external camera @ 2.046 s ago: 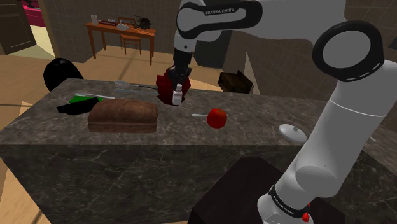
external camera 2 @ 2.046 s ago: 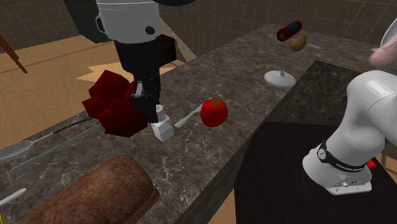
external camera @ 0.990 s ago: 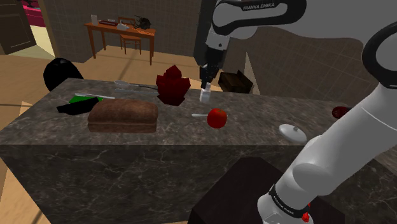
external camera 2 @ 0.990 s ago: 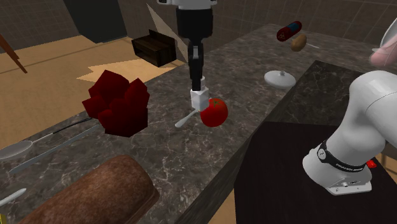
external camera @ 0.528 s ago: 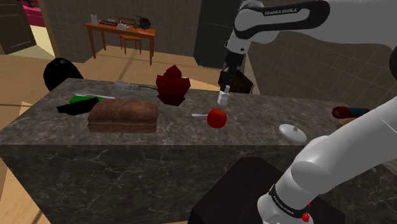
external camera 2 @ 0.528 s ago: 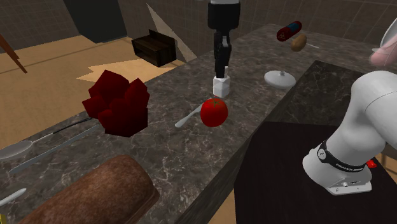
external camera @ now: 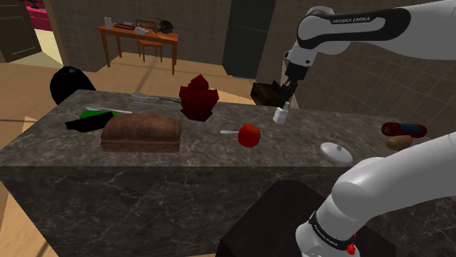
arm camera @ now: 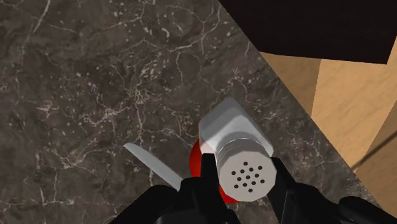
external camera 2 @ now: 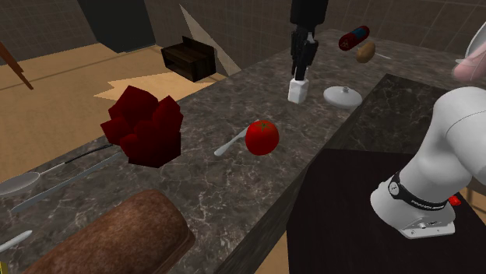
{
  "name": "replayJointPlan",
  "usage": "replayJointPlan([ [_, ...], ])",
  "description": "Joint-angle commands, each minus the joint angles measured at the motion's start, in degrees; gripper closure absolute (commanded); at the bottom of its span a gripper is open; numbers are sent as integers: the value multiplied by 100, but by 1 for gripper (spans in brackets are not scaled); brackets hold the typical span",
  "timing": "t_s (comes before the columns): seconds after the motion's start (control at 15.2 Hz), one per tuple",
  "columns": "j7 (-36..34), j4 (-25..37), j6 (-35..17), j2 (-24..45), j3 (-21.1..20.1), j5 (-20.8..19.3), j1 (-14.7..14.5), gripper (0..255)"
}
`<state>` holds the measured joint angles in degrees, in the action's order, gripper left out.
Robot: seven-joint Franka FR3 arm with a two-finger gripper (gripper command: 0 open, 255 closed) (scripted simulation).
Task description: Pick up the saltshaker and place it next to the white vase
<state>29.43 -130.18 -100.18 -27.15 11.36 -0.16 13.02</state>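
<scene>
Right now my gripper is pinching the saltshaker from both sides, 1 black finger on each flank just under the perforated cap, which faces up toward my wrist. In the shoulder view the shaker hangs over the dark marble countertop at about 2 o'clock from the tomato, and the white vase, a low rounded shape with a knob, lies at about 4 o'clock from the shaker, apart from it. A spoon lies at 9 o'clock of the tomato.

I judge the shaker small, light and rigid, with smooth, plain white sides that could slide in a loose grip. Since I have it high, near the cap, the squarish body hangs below my fingers and may swing or tilt. Holding it higher than its middle suits setting it down on its base, but it looks narrow enough to topple if released crooked, and a bump could roll the vase.

On my upper arm I can read "FRANKA EMIKA"; the ring label near my base is too small to read.
</scene>
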Motion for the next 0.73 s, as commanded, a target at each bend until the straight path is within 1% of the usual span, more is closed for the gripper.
replayJointPlan([
  [0.0, 235, -123, 48, -166, 172, -126, 119, 255],
  [0.33, 859, -250, 201, -447, 652, -475, 430, 255],
  [0.66, 1518, -215, 327, -567, 1171, -830, 722, 255],
])
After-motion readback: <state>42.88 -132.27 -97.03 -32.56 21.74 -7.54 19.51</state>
